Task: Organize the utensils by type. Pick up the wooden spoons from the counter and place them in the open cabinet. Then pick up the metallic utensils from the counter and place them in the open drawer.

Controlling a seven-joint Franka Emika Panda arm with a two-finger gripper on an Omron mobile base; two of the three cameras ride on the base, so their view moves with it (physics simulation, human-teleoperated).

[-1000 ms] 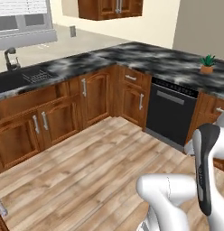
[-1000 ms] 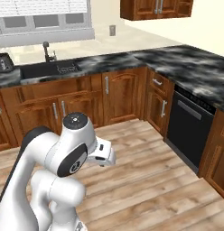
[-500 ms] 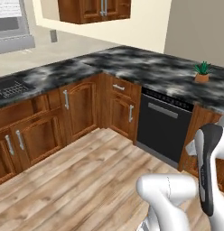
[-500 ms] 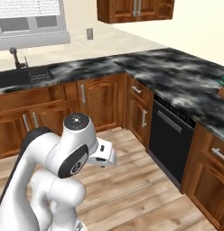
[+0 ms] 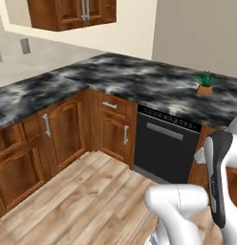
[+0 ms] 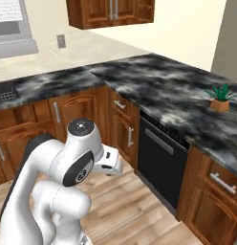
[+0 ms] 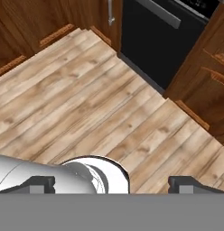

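Spreading wide with nothing between them, two dark fingers hang over plank flooring; the black marbled stone table carries one potted plant at two o'clock.

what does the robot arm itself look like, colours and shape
The arm is glossy white, built of thick rounded tubular links. Its joints are white with dark parts: a grey-black round cap with a small red dot tops one joint, and a dark disc sits on its side. In the left base view a long dark strip runs down a white link. The gripper ends in two small dark finger tips. No cables show.
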